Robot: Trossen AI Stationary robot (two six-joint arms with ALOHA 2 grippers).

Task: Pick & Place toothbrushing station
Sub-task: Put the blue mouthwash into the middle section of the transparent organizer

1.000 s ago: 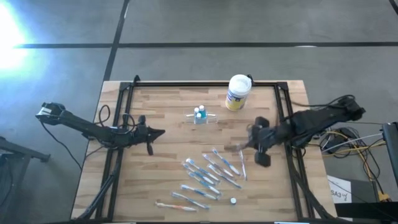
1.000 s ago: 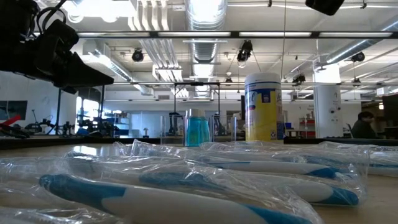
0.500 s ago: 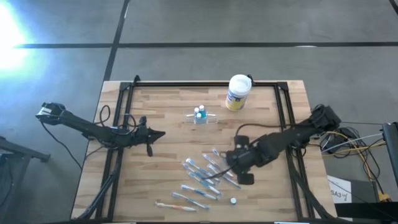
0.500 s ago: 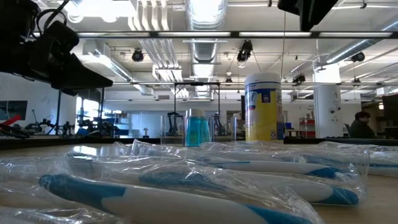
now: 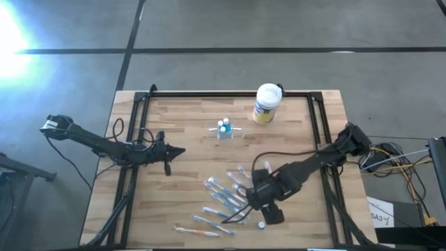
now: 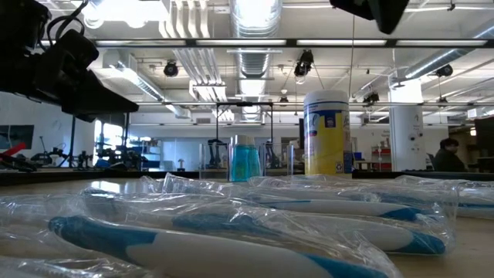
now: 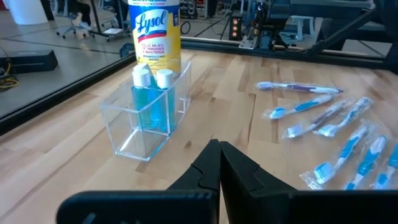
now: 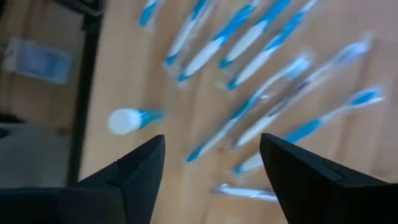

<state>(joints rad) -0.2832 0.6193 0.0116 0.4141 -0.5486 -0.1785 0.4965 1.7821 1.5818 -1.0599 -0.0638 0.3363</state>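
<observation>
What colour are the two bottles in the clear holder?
Blue liquid, white caps; the bottles show best in the left wrist view.

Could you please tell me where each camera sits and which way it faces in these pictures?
High view: above the table, looking down at a slant; both arms show, right gripper over the toothbrushes.
Low view: at table-top height, looking level past toothbrushes into the room; arms enter from above.
Left wrist view: on the left arm, facing the holder and canister; shut left gripper below.
Right wrist view: on the right arm, looking down between open fingers.
Shared: holder and canister appear in high, low and left wrist views.
</observation>
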